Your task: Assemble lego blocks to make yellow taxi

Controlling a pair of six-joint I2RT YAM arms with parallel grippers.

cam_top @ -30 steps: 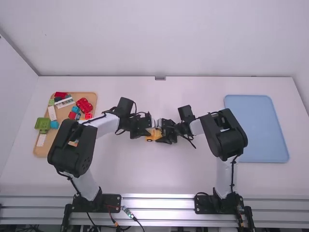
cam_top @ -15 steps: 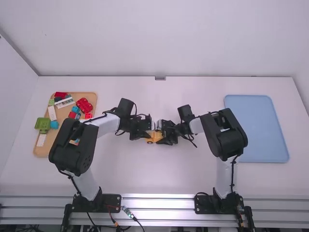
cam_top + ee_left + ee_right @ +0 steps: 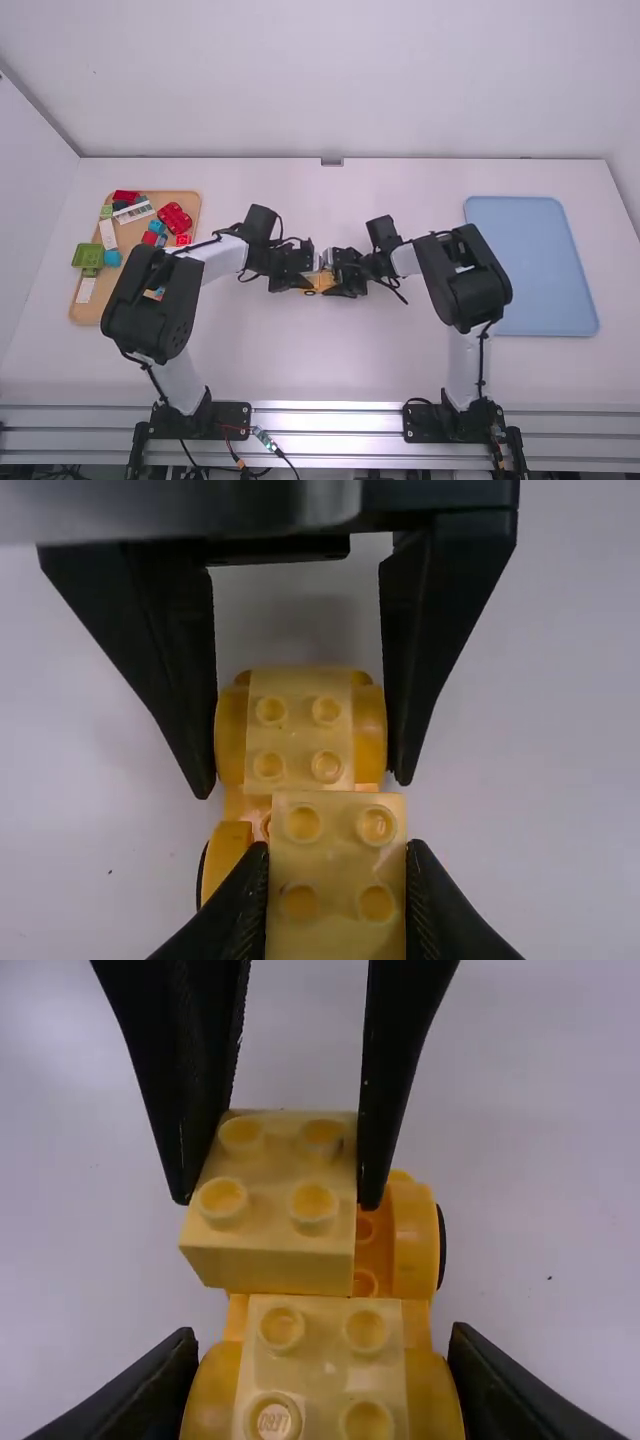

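Taxi [image 3: 415,1235] at your twelve o'clock, between both grippers.
Your left gripper [image 3: 310,276] has its fingers closed to the width of a pale yellow brick [image 3: 336,880], tilted over the taxi; you can't tell if it's seated. Your right gripper [image 3: 340,278] has its fingers spread to the taxi's wide end, clamping it. Farther off, the board [image 3: 100,312] of spare blocks lies at ten o'clock, the blue tray [image 3: 530,265] at two.

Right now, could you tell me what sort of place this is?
Probably a robotics lab workstation: two robot arms stand at a white table, with a tray of toy blocks on it.
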